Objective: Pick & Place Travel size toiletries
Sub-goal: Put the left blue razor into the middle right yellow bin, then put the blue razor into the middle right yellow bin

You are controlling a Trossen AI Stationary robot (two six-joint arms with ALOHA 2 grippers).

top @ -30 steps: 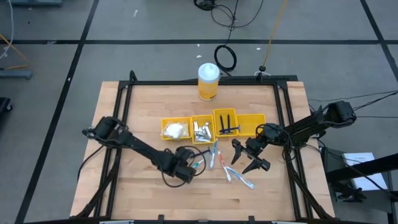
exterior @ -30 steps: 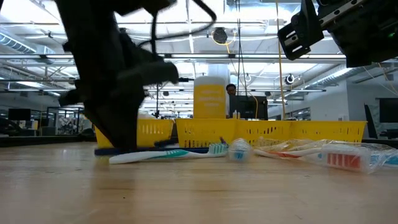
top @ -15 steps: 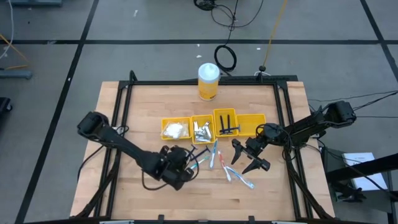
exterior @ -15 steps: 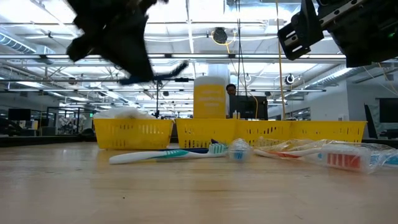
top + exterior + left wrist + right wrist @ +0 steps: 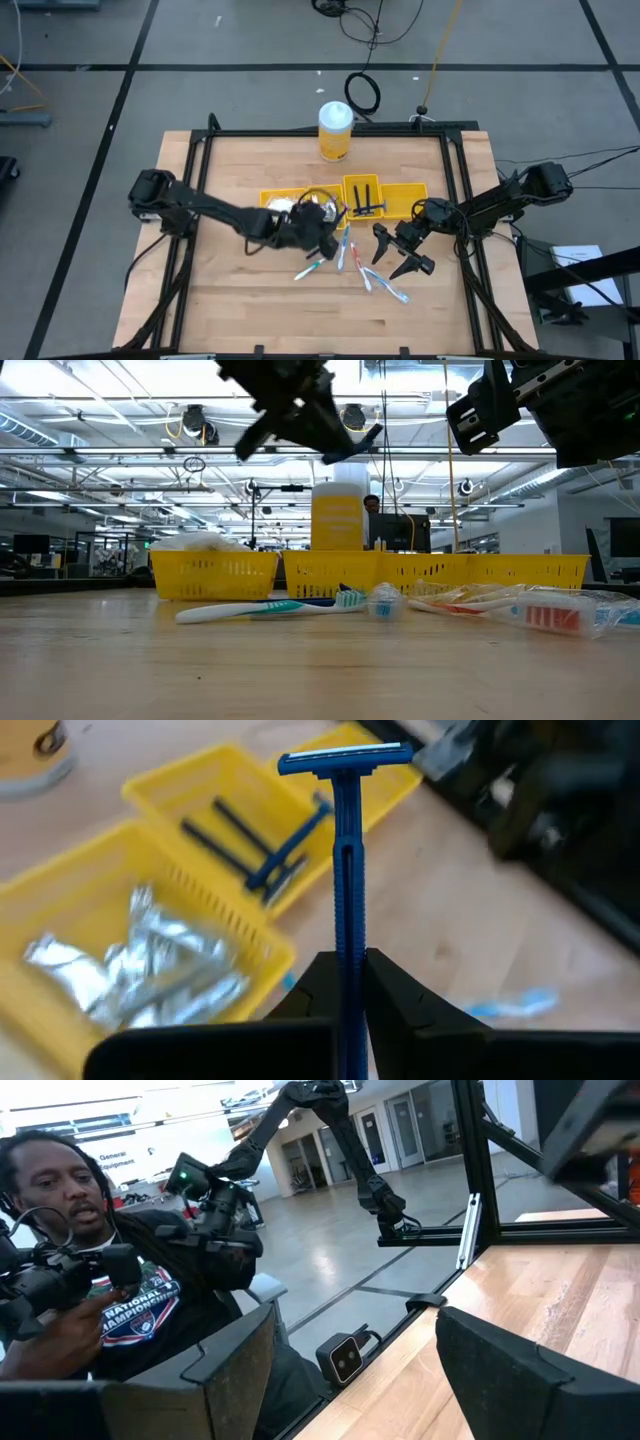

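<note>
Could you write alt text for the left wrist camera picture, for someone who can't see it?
The left tool grips a blue razor upright by its handle, above yellow bins on a wooden table; one bin holds silvery sachets, the next more razors.

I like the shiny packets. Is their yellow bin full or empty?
Not empty: the bin holds a loose pile of silvery sachets in the left wrist view. It isn't heaped above the rim.

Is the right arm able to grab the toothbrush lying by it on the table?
Not as it is now. The right end effector hangs open well above the table, pointing level, away from the wrapped toothbrush. The left end effector, shut on a blue razor, is off by the bins.
</note>
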